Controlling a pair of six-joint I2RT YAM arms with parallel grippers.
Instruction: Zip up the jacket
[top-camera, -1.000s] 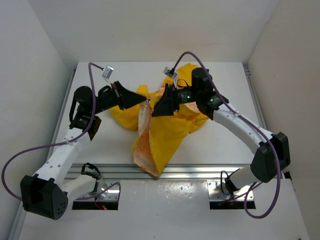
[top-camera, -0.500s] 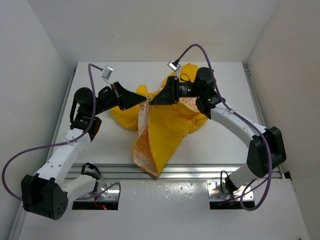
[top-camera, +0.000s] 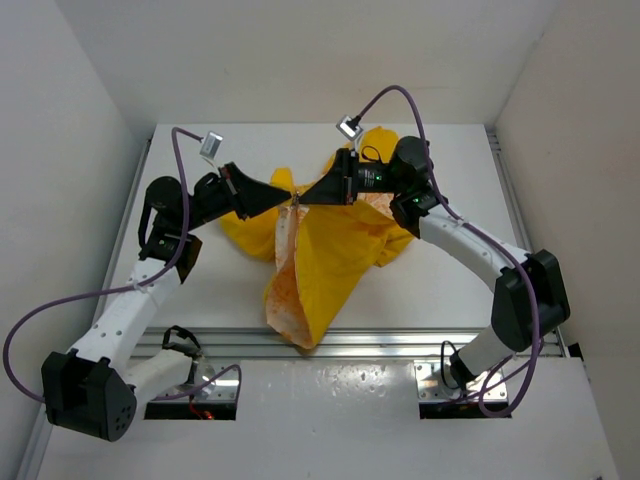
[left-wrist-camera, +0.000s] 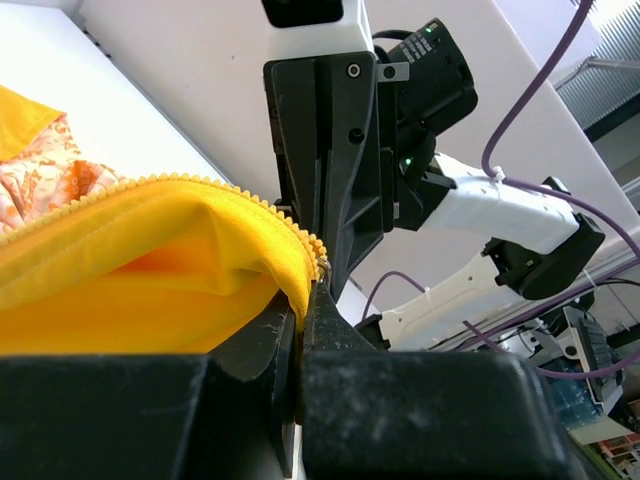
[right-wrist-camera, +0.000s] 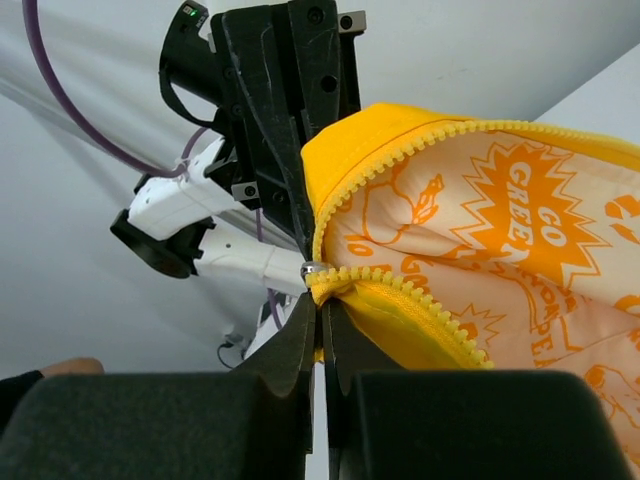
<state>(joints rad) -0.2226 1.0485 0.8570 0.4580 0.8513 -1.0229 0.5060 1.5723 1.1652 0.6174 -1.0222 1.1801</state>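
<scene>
The yellow jacket (top-camera: 335, 255) lies crumpled at the table's middle, its white, orange-printed lining (right-wrist-camera: 510, 230) turned outward, and one flap hangs toward the near edge. My left gripper (top-camera: 289, 201) and right gripper (top-camera: 304, 200) meet tip to tip above it. In the left wrist view, the left gripper (left-wrist-camera: 305, 292) is shut on the jacket's (left-wrist-camera: 150, 260) toothed yellow edge. The right gripper (right-wrist-camera: 320, 300) is shut on the other zipper edge, just below a small metal zipper piece (right-wrist-camera: 311, 268). Each wrist view shows the opposite gripper close behind the fabric.
An aluminium rail (top-camera: 400, 343) runs along the near edge of the white table (top-camera: 200, 290). White walls enclose the left, right and back. Purple cables (top-camera: 400, 100) loop above both arms.
The right gripper has swung up and toward the table's back to the raised zipper end and shut on it. The left gripper has stayed shut in the same place.
</scene>
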